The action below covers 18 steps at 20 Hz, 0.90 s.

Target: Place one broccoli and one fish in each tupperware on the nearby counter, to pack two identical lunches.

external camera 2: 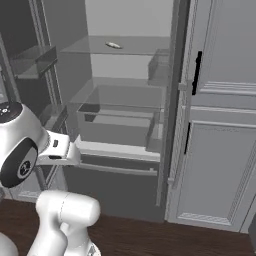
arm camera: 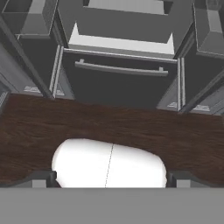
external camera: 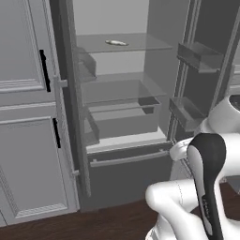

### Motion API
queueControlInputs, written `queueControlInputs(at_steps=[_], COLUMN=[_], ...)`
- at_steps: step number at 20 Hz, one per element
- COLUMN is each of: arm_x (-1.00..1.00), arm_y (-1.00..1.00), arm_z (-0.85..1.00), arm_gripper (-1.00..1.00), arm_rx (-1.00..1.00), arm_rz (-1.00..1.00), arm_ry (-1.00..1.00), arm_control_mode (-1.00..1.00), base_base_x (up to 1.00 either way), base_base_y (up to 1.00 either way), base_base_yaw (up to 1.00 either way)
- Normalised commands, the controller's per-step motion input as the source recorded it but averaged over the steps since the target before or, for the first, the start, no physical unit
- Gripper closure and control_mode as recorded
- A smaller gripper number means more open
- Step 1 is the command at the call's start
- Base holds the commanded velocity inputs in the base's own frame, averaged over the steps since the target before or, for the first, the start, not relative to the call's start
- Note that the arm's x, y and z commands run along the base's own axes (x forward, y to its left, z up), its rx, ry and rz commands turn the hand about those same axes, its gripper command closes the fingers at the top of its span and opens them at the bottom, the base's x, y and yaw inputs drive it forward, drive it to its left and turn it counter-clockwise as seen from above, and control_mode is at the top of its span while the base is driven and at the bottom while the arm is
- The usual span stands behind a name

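From the left base view, the fridge [external camera: 122, 93] stands open, a fish [external camera: 116, 43] lying on its top shelf. The right base view shows that fish [external camera 2: 113, 45] too. In the hand view, the claw [arm camera: 111, 178] gapes wide, empty, above dark wood floor [arm camera: 131, 127].

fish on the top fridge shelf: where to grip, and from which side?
Grip the fish across its narrow middle, coming in level from the open fridge front. It lies flat and slim on the glass shelf, lengthwise left to right, so the open gripper should straddle its width.
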Motion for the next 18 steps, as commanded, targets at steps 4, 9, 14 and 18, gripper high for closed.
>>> queueControlInputs(at_steps=[4,9,14,18], arm_x=[0.00,0.00,0.00,0.00], arm_y=[0.00,0.00,0.00,0.00], arm_z=[0.00,0.00,0.00,0.00], arm_gripper=[-1.00,-1.00,-1.00,-1.00], arm_rx=[0.00,0.00,0.00,0.00], arm_rz=[0.00,0.00,0.00,0.00], arm_ry=[0.00,0.00,0.00,0.00], arm_control_mode=[1.00,1.00,1.00,1.00], base_base_x=[0.63,0.83,0.51,0.62], base_base_y=[-0.20,-0.04,-0.13,0.00], base_base_yaw=[-0.02,-0.11,-0.10,-0.01])
